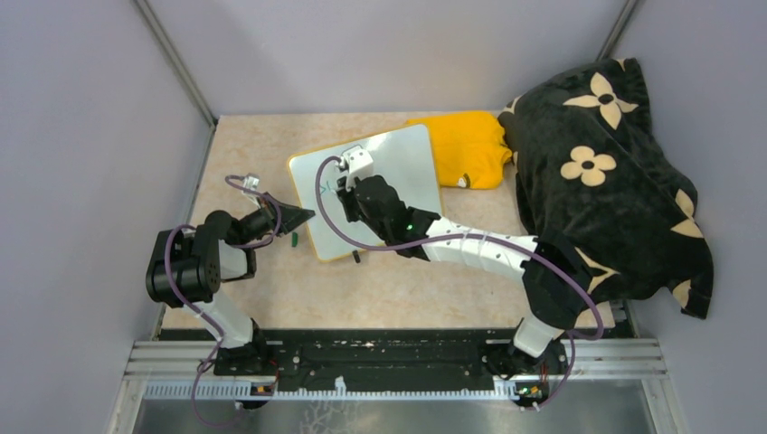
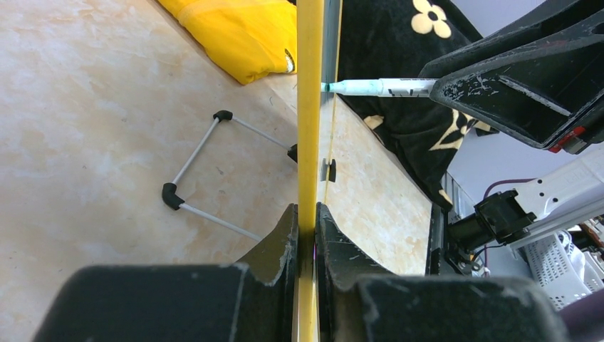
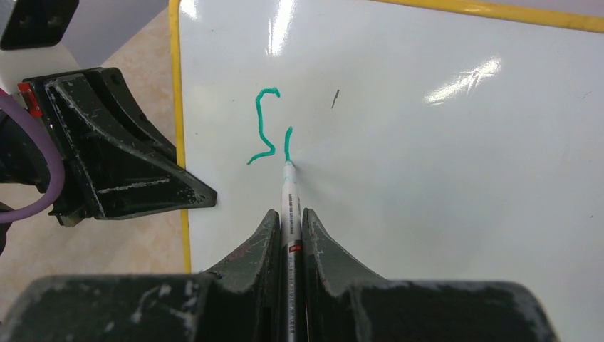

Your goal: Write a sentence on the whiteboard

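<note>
Green strokes of the sentence (image 3: 265,128), an S and a short upright line, stand near the left rim of the whiteboard (image 3: 427,178), which sits mid-worktop (image 1: 271,154) with a yellow cloth (image 1: 466,145) at its far right corner. Left fingers (image 2: 281,242) are clamped on the board's yellow rim; right fingers (image 3: 260,242) pinch a marker (image 3: 289,192) whose tip touches the short line's lower end.

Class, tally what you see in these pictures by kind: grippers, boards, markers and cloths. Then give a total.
Grippers: 2 (left gripper, right gripper)
Boards: 1 (whiteboard)
Markers: 1 (marker)
Cloths: 2 (yellow cloth, black flowered blanket)
Total: 6
</note>
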Robot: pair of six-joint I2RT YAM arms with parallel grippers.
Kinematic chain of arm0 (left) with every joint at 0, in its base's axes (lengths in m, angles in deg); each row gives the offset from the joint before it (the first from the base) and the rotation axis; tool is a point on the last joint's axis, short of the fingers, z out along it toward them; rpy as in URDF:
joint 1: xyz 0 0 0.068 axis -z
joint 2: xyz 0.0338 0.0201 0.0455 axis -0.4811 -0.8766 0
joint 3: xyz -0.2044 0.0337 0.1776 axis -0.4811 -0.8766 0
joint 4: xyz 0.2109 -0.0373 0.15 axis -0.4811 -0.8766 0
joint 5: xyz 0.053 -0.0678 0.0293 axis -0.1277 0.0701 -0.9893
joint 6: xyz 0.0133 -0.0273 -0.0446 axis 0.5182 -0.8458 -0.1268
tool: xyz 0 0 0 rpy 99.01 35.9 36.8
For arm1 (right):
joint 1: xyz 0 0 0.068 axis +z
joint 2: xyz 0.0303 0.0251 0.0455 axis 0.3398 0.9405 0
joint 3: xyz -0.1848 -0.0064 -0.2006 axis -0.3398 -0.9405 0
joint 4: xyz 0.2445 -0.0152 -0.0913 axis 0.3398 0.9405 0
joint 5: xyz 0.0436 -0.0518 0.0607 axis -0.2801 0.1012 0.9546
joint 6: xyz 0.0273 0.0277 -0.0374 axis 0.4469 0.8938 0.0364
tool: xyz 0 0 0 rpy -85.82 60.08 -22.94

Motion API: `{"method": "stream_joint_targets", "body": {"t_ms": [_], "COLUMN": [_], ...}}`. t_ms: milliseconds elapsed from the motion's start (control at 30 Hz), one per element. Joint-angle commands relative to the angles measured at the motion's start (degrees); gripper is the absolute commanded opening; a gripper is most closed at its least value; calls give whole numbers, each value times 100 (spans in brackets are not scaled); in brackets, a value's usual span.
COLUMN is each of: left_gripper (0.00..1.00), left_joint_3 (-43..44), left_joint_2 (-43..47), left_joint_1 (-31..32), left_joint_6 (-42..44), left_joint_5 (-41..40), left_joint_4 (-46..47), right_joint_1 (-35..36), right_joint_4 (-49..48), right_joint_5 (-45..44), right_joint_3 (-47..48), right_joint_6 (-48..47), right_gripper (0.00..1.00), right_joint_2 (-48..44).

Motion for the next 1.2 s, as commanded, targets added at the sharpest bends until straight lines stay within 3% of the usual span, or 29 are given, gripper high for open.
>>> {"method": "stream_joint_targets", "body": {"t_ms": [0, 1167], "left_gripper": [0, 0], "left_joint_3": [109, 136], "left_joint_2": [88, 66], "left_joint_1": [42, 65], "left_joint_6": [51, 86], "left_joint_5": [27, 54], "left_joint_4": [799, 749], "right_joint_1": [-62, -289], "right_joint_4": [17, 181], "right_joint_5": [-55, 38], "right_joint_3": [-150, 670], "right_joint_6": [82, -15], "right_gripper": [0, 0], "right_joint_2": [-185, 63]}}
